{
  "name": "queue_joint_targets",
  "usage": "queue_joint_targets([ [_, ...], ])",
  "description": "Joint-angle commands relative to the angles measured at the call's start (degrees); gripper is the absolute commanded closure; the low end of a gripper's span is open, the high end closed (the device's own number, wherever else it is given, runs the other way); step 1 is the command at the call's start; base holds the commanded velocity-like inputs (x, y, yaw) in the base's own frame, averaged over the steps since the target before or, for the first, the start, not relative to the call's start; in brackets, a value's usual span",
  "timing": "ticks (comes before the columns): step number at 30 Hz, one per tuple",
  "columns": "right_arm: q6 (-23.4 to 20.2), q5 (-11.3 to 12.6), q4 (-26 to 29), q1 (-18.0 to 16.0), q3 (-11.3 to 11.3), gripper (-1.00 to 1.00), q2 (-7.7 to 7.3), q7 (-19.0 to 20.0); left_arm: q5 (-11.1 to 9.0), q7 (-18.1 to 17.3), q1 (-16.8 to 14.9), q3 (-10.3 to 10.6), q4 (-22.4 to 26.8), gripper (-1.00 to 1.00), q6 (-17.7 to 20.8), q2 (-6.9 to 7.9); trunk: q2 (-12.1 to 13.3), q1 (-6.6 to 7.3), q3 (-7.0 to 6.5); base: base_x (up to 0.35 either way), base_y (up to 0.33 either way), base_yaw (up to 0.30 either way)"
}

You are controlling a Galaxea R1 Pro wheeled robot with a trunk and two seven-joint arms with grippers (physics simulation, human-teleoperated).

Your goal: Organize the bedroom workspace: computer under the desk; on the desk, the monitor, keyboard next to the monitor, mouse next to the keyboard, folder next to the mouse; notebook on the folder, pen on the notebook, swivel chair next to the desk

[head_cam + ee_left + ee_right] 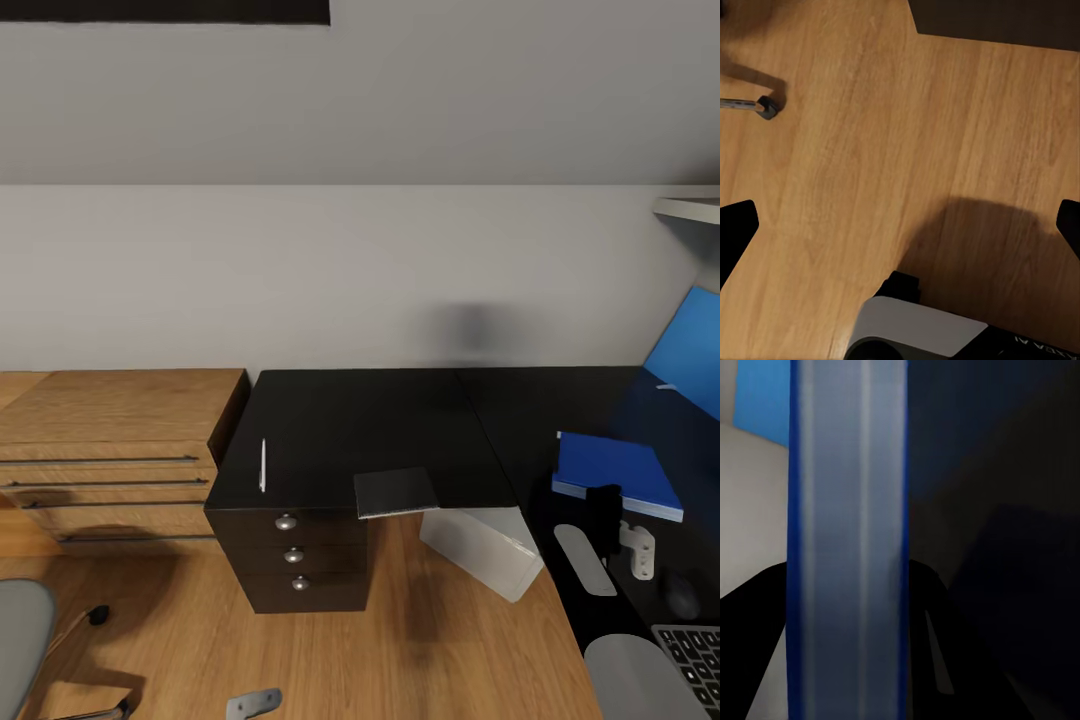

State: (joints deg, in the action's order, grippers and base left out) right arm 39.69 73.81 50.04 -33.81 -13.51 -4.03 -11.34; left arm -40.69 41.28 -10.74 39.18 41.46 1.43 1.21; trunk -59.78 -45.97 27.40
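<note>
Desk [400, 420]: black L-shaped top along the wall, drawers under its left end. Broad and flat, a firm bed for a stack.
Computer [485, 550]: white box on the floor below the desk's front edge, partly tucked under. Looks heavy and stiff; it already seems to lie where the task wants it.
Monitor [695, 350]: blue screen at the desk's far right, cut by the picture's edge.
Chair [20, 640]: grey seat at the lower left, on the wooden floor, well apart from the desk's right wing. On castors, so I judge it rolls with a push.
Folder [618, 472]: blue, flat on the desk's right wing, near its front edge. Thick, stiff and smooth; likely light but slippery, best pinched across one edge.
Right gripper [612, 535]: at the folder's near edge. In the right wrist view the folder's blue edge [847, 547] runs between the dark fingers [754, 645]; they appear pinched on it.
Keyboard [695, 655]: at the lower right corner, near the folder.
Notebook [397, 492]: dark, overhanging the desk's front edge. Thin and light, I judge; the overhang offers a grip.
Mouse [683, 597]: dark, just above the keyboard.
Pen [263, 465]: white, near the desk's left edge. Slender, apt to roll; grip at mid-length.
Left gripper [900, 225]: over bare floor, fingers spread wide.
</note>
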Motion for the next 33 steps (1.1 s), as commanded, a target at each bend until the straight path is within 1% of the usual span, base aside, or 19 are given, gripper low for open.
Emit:
queue_joint_targets([
  [1, 0.13, -0.07, 0.06, -0.03, 0.06, 1.00, -0.02, -0.35, -0.27, 0.47, -0.07, 0.37, 0.11, -1.00, 0.05, 0.09, -0.04, -0.02, 0.06, 0.123, 0.000, 0.000],
  [15, 0.09, -0.07, 0.06, -0.03, 0.06, 1.00, -0.02, -0.35, -0.27, 0.47, -0.07, 0.45, 0.11, -1.00, -0.10, 0.10, -0.04, -0.02, 0.06, 0.012, 0.000, 0.000],
  [22, -1.99, -0.09, 0.06, -0.03, 0.06, 1.00, -0.02, -0.37, -0.27, 0.47, -0.07, 0.38, 0.11, -1.00, -0.11, 0.11, -0.04, -0.02, 0.06, 0.000, 0.000, 0.000],
  [33, -2.10, -0.24, 0.06, -0.03, 0.04, 1.00, -0.10, -0.37, -0.32, 0.59, -0.07, 0.28, 0.22, -1.00, -0.11, 0.11, -0.04, -0.02, 0.06, 0.000, 0.000, 0.000],
])
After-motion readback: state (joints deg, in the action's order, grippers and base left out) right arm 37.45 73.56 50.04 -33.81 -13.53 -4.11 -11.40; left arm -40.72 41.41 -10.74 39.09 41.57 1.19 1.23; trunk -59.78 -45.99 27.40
